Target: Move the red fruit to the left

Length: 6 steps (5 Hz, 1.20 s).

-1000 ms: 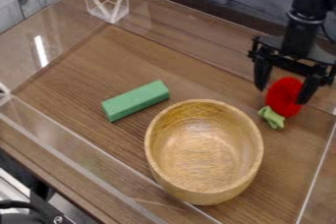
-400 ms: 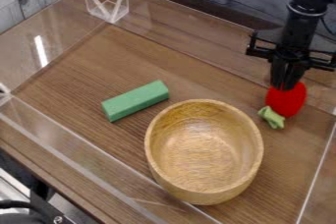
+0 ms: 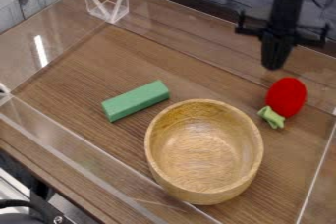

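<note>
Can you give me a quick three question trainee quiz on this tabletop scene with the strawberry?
1. True or false: the gripper is holding the red fruit.
2. What lies left of the wooden bowl? A) green block B) blue cup C) spoon
3. Fill in: the red fruit rests on the ____, right of the bowl.

Key
1. False; the fingers are shut on nothing, above and apart from the fruit.
2. A, the green block.
3. Table.

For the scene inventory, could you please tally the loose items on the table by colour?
Red: 1, the red fruit
Green: 1, the flat green block
Wood-coloured: 1, the wooden bowl
Total: 3
</note>
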Motion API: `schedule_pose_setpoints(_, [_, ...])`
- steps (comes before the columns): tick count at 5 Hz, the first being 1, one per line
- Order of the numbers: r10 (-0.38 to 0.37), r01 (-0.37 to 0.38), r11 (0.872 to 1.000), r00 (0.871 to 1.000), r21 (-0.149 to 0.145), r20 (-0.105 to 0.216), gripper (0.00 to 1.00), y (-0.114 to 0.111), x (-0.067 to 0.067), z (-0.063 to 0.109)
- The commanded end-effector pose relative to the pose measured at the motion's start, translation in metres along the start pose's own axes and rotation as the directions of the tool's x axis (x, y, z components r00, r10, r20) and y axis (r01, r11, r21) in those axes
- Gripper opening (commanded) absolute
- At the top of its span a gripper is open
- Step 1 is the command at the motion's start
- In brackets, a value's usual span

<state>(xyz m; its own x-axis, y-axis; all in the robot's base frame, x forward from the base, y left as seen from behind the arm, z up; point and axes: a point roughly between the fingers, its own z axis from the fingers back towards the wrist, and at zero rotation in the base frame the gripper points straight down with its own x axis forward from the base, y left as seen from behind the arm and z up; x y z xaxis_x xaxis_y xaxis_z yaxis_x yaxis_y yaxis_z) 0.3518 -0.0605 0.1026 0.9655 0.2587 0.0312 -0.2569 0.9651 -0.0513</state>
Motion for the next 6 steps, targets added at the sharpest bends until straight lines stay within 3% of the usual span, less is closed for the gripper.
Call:
schedule_pose_setpoints(1, [-0.080, 0.083, 0.996, 0.993, -0.039, 0.083, 0.00, -0.022, 0.003, 0.025])
schedule_pose_setpoints(2, [-0.158, 0.161, 0.986, 0.985, -0.040, 0.067, 1.00, -0.041, -0.007, 0.014])
schedule_pose_setpoints(3, [-0.162, 0.164, 0.986, 0.985, -0.035, 0.056, 0.00, -0.056, -0.009, 0.000])
schedule_pose_setpoints(4, [-0.127, 0.130, 0.991, 0.989, -0.034, 0.076, 0.00, -0.047, 0.001, 0.009])
schedule_pose_setpoints(5, [-0.182, 0.186, 0.982, 0.979, -0.041, 0.088, 0.00, -0.025, 0.012, 0.017])
schedule_pose_setpoints(6, [-0.264, 0.268, 0.962, 0.961, -0.043, 0.081, 0.00, -0.013, 0.018, 0.012])
